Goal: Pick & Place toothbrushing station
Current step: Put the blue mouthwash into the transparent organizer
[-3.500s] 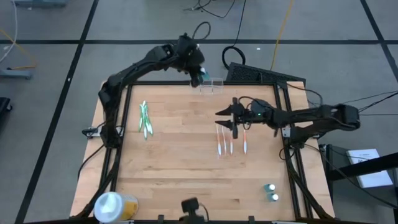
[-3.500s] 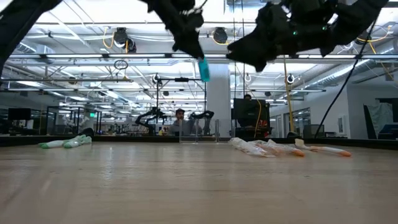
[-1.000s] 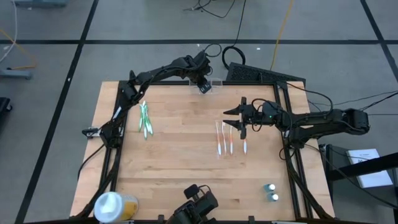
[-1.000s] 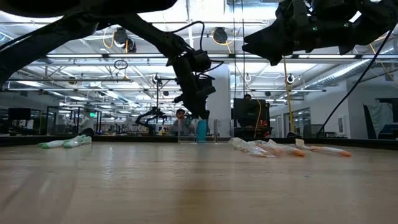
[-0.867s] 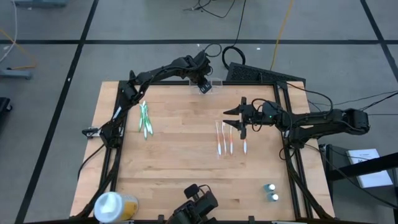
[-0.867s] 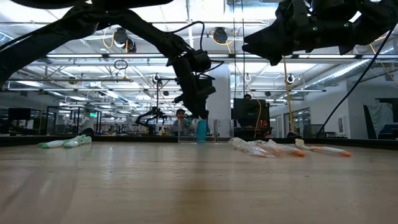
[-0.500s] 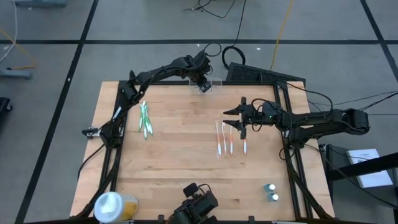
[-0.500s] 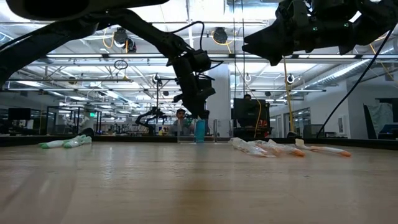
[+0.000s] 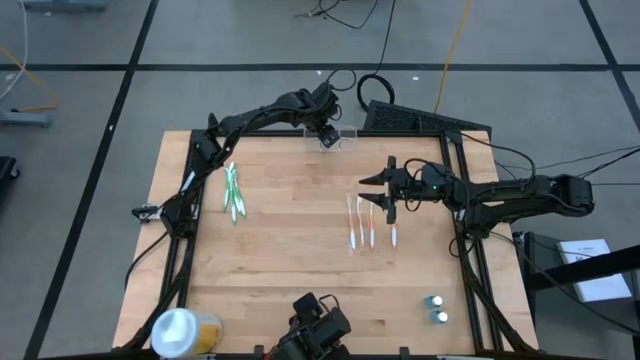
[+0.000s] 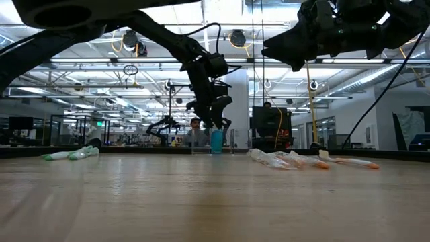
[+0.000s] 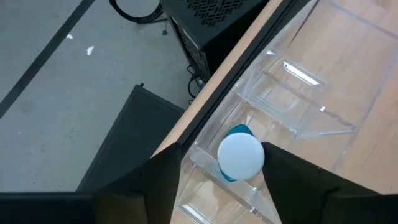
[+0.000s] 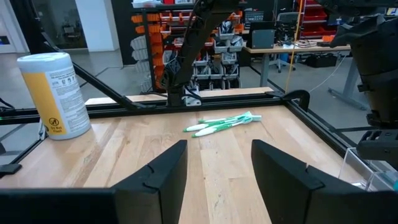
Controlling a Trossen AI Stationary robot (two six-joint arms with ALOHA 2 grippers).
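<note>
The clear plastic holder (image 9: pixel 345 133) stands at the table's far edge and shows close up in the left wrist view (image 11: pixel 298 93). A small teal bottle with a white cap (image 11: pixel 240 155) stands upright in one of its compartments; it also shows in the low view (image 10: pixel 216 141). My left gripper (image 9: pixel 326 136) hangs just above the bottle, open, with one finger on either side of the cap (image 10: pixel 215 124). My right gripper (image 9: pixel 385 190) is open and empty, held above the table right of centre, over the orange-and-white toothbrushes (image 9: pixel 365 228).
Green toothbrushes (image 9: pixel 233 192) lie at the left. Two small teal bottles (image 9: pixel 436 308) with white caps stand at the near right. A round white-and-yellow tub (image 9: pixel 180 330) stands at the near left corner. A black box (image 9: pixel 400 118) and cables lie beyond the far edge.
My left gripper has opened and let go of the teal bottle, which stays upright in the clear holder. The right arm has shifted slightly to the right.
</note>
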